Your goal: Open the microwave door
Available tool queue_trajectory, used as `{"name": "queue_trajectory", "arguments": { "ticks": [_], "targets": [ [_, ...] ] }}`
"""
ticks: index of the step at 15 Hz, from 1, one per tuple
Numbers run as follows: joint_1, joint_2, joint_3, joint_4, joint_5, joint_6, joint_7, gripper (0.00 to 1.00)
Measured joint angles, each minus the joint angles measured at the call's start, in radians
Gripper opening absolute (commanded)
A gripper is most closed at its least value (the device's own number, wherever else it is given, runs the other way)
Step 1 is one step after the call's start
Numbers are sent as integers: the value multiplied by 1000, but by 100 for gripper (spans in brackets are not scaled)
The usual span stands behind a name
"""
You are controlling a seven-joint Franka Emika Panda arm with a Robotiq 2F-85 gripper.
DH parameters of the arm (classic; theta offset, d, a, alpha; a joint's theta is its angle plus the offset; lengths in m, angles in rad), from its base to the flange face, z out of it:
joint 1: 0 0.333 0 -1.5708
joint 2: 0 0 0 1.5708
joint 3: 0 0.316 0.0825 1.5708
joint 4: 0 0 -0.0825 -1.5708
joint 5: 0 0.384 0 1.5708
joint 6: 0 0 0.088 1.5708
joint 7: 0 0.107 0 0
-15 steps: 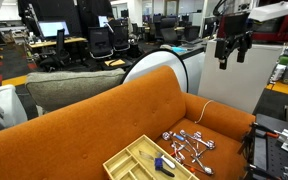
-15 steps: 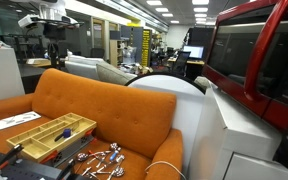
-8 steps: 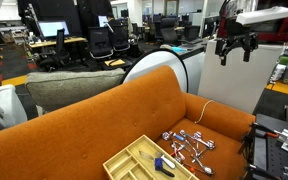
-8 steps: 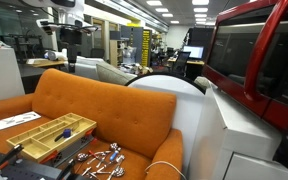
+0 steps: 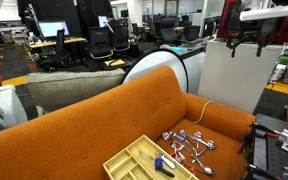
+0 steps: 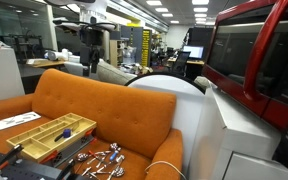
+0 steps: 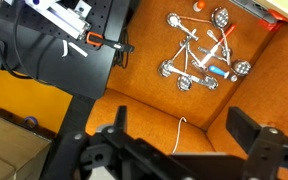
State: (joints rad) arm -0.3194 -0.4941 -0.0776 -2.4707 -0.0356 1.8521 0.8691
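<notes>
The microwave [image 6: 267, 70] is a red-cased box on the white cabinet [image 6: 246, 135] at the right of an exterior view. Its door [image 6: 236, 52], dark glass in a red frame, looks shut. In an exterior view only a red sliver [image 5: 227, 9] shows behind the arm. My gripper [image 5: 248, 44] hangs in the air above the orange sofa [image 5: 104, 125], open and empty. In an exterior view it [image 6: 92, 55] is far left of the microwave, well apart. In the wrist view the gripper [image 7: 184, 135] has its dark fingers [image 7: 252, 138] spread over the sofa seat.
A wooden compartment tray [image 5: 149, 158] and a pile of metal utensils [image 5: 189, 143] lie on the sofa seat; the utensils also show in the wrist view [image 7: 199, 55]. A white cable [image 7: 177, 135] runs down the cushion. A white round panel with a black rim stands behind the sofa by the cabinet.
My gripper has moved sideways above the sofa back towards the microwave's side and turned at the wrist. It stays open. Nothing else has moved.
</notes>
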Motion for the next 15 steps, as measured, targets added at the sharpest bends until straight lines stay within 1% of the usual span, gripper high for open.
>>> {"name": "queue_trajectory", "arguments": {
  "ticks": [7, 9, 12, 15],
  "targets": [
    [2, -2, 8, -4, 0, 5, 22, 100],
    [2, 1, 3, -4, 16, 19, 51, 100],
    [-8, 20, -39, 10, 59, 69, 118, 100],
    [-54, 48, -118, 52, 74, 97, 156, 100]
  ]
}}
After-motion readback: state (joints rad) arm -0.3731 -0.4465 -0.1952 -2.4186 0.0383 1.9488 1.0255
